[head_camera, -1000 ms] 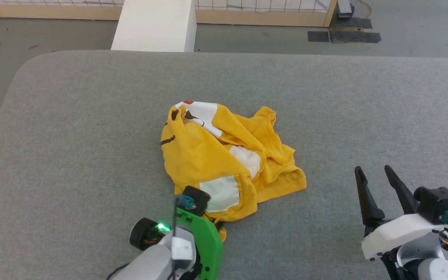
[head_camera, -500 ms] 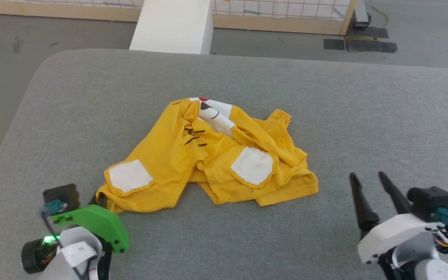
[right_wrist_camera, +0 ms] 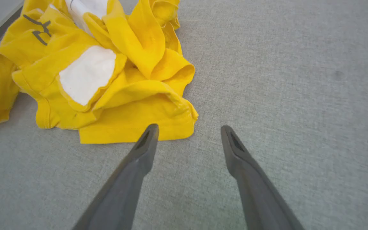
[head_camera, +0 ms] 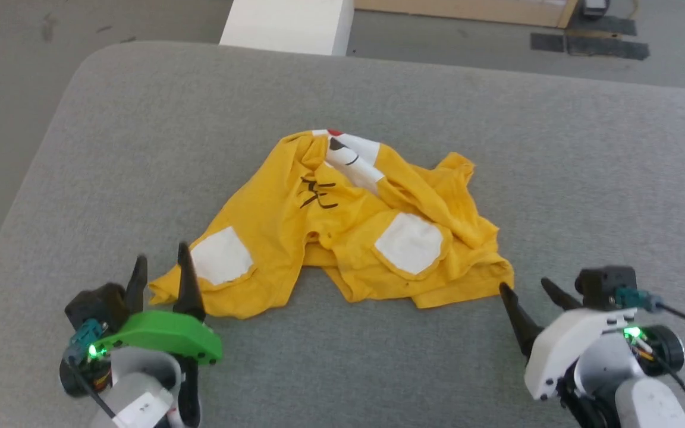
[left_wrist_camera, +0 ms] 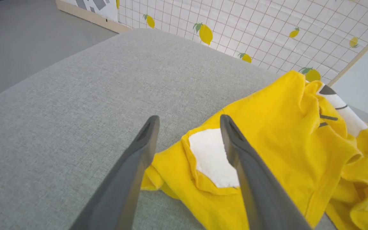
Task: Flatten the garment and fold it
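The garment (head_camera: 342, 226) is a crumpled bright yellow shirt with white patches and black lines, lying in the middle of the grey padded table (head_camera: 140, 148). Its left part is drawn out toward my left gripper (head_camera: 162, 255), which stands open right at that corner, nothing pinched between its fingers. In the left wrist view, the left gripper (left_wrist_camera: 188, 118) frames the garment's (left_wrist_camera: 267, 127) corner with a white patch, lying on the table. My right gripper (head_camera: 525, 286) is open just off the garment's right hem. The right wrist view shows the right gripper (right_wrist_camera: 189, 127) beside that hem of the garment (right_wrist_camera: 133, 83).
A white block (head_camera: 286, 24) stands behind the table's far edge. Grey floor with black tape patches (head_camera: 589, 44) lies beyond. A grid panel printed with lemons (left_wrist_camera: 251, 28) stands past the table in the left wrist view. The table's rounded left corner is at the far edge, well away from my left arm.
My left gripper dragged part of the garment out to the left, spreading it, then opened and let go. The head camera has shifted. The right gripper stayed open.
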### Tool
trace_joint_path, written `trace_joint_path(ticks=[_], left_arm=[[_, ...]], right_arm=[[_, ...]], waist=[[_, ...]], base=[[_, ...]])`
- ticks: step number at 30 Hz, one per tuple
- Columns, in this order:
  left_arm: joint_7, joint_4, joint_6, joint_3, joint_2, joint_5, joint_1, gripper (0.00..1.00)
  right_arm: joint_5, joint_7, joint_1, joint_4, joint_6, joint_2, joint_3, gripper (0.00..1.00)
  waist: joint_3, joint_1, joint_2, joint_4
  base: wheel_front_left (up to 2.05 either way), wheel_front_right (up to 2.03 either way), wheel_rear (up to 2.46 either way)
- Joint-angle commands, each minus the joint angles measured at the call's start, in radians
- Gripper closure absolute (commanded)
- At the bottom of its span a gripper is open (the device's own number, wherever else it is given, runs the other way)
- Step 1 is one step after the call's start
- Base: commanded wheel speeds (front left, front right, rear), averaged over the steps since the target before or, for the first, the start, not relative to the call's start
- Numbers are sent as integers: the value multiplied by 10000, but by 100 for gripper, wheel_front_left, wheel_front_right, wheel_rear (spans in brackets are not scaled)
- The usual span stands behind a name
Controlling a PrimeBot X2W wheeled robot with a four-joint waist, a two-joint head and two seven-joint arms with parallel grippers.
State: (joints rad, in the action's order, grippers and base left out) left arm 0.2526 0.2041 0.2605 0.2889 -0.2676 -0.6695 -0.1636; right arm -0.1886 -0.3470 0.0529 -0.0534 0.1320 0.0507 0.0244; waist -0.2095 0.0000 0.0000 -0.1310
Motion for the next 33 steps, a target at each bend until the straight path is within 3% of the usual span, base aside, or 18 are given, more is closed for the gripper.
trace_joint_path(ticks=[1, 6, 7, 9, 10, 16, 24, 29, 33], left_arm=[[83, -241, -124, -222, 191, 471, -221, 0], [88, -658, -799, -843, 1024, 1674, -79, 0], [88, -631, -940, -959, 1167, 1845, -32, 0], [89, -536, -1177, -1154, 1382, 2089, 41, 0], [89, -489, -1268, -1236, 1461, 2180, 69, 0], [90, -191, -1745, -1826, 1764, 2596, 289, 0], [90, 319, -2270, -2113, 1849, 2869, 502, 0], [-95, 759, -2656, -1917, 1679, 2860, 460, 0], [-845, 845, -2942, -1638, 1366, 2870, 431, 0]], right_arm=[[127, -119, 291, -80, -13, -5, -20, 0], [628, -1198, 752, -719, -13, -5, 134, 0], [722, -1478, 809, -846, -13, -5, 172, 45], [848, -1802, 876, -948, -13, -5, 235, 72], [850, -1870, 877, -949, -13, -5, 232, 100], [996, -1814, 693, -728, -13, -5, -584, 100], [1822, -1740, 268, 97, -13, 197, -3518, 100], [1973, -1802, 243, 175, -13, 529, -4816, 100], [1925, -1662, 358, 57, -13, 553, -5227, 100]], waist=[[-269, 0, 0, -297], [-455, 0, 0, -627], [-463, 0, 0, -671], [-443, 0, 0, -727], [-413, 0, 0, -742], [-21, 0, 0, -586], [444, 0, 0, -239], [457, 0, 0, -67], [412, 0, 0, 40]], base=[[0, 0, 0], [0, 0, 0], [0, 0, 0], [0, 0, 0], [0, 0, 0], [0, 0, 0], [0, 0, 0], [0, 0, 0], [0, 0, 0]])
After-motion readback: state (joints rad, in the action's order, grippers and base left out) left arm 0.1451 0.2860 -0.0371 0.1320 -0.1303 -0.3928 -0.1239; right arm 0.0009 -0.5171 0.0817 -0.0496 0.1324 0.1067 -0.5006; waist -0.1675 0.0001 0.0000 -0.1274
